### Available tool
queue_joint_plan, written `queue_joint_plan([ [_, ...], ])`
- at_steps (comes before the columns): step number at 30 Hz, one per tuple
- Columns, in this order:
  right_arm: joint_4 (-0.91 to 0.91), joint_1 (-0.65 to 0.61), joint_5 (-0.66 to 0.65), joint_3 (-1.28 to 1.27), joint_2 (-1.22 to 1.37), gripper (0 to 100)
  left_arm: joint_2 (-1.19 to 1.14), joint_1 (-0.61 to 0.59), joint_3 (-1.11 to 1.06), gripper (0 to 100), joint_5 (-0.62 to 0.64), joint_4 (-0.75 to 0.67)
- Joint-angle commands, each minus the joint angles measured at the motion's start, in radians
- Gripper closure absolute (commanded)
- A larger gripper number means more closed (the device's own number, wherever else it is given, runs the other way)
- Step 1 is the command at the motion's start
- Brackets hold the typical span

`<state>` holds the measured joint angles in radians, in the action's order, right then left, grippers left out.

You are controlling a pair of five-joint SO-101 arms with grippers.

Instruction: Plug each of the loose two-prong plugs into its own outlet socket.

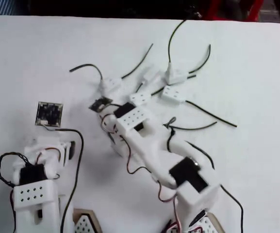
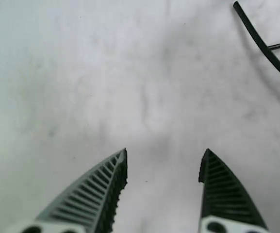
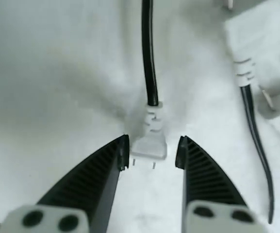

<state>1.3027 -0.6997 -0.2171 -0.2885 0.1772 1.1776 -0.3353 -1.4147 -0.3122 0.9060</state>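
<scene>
A white two-prong plug (image 3: pixel 149 144) on a black cord (image 3: pixel 148 53) lies on the white table, prongs toward the camera. My right gripper (image 3: pixel 153 139) is open, one finger on each side of the plug, not closed on it. From above, the right arm (image 1: pixel 135 119) stretches diagonally to a cluster of white plugs (image 1: pixel 111 83) and white blocks with small holes (image 1: pixel 173 93), (image 1: pixel 140 98). Another plug with bare prongs (image 3: pixel 275 102) lies beside the first. My left gripper (image 2: pixel 164 155) hangs open over bare table, holding nothing.
Black cords (image 1: pixel 210 114) trail from the cluster across the far middle of the table. A small black square board (image 1: pixel 49 114) sits above the left arm (image 1: pixel 33 179). A black cable (image 2: pixel 263 43) crosses near the left gripper. The table's far left is bare.
</scene>
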Motion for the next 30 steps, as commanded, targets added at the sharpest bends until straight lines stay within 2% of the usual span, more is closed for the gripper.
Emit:
queue_joint_plan([
  [1,0.021,-0.025,0.009,-0.032,-0.145,84.3,0.018,-0.007,0.005,76,-0.009,-0.02],
  [9,-0.177,-0.042,0.008,-0.232,-0.193,84.4,0.018,-0.007,0.005,76,-0.009,-0.02],
  [18,-0.249,-0.041,0.006,-0.235,-0.094,84.4,0.018,-0.007,0.005,76,-0.009,-0.02],
  [30,-0.151,-0.044,0.008,-0.273,-0.341,84.4,0.018,-0.007,0.005,76,-0.009,-0.02],
])
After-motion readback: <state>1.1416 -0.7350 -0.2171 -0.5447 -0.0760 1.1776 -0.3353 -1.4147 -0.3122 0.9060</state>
